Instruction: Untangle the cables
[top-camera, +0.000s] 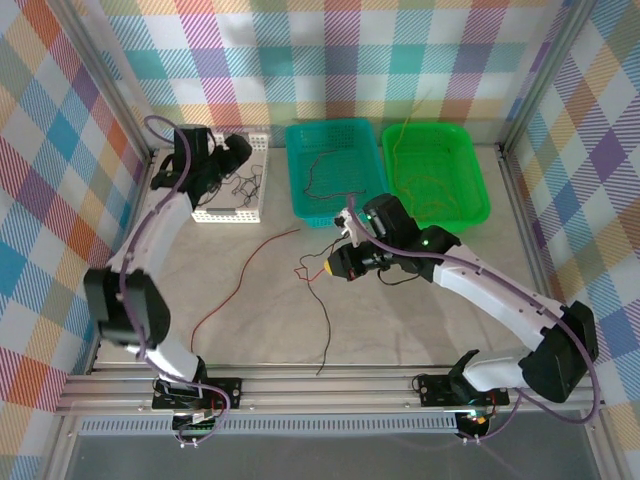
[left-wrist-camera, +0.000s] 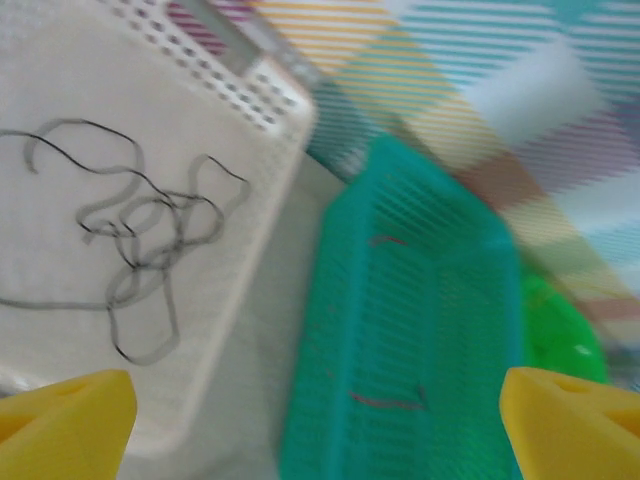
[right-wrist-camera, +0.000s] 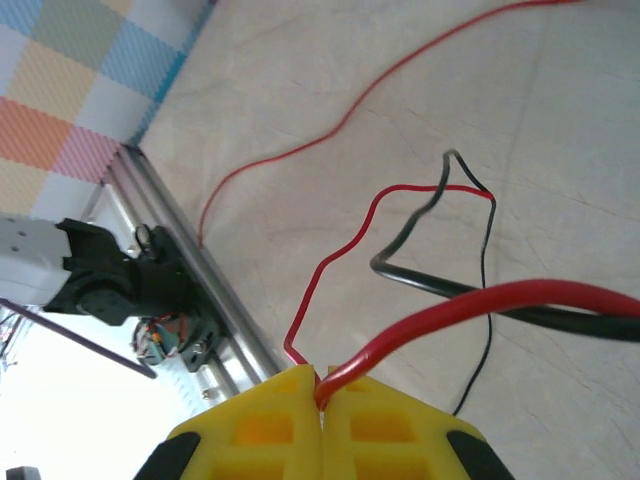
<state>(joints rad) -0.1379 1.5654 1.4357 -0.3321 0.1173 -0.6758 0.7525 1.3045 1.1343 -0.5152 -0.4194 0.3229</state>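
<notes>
A tangle of thin black cable (left-wrist-camera: 140, 250) lies in the white basket (top-camera: 232, 180). My left gripper (left-wrist-camera: 318, 430) hangs above that basket's right side, open, with nothing between its yellow fingertips (left-wrist-camera: 60, 420). Out on the table my right gripper (right-wrist-camera: 320, 385) is shut on a red cable (right-wrist-camera: 470, 310), which bends up out of the jaws. Around it a thin black cable (right-wrist-camera: 487, 250) crosses a loop of the red one. In the top view a long red cable (top-camera: 240, 280) and a black cable (top-camera: 322, 320) trail over the table toward the near edge.
A teal basket (top-camera: 335, 130) holding a thin dark red wire stands at the back centre, with a green basket (top-camera: 470, 170) holding orange wires to its right. The aluminium rail (right-wrist-camera: 200, 290) runs along the table's near edge. Checkered walls enclose the table.
</notes>
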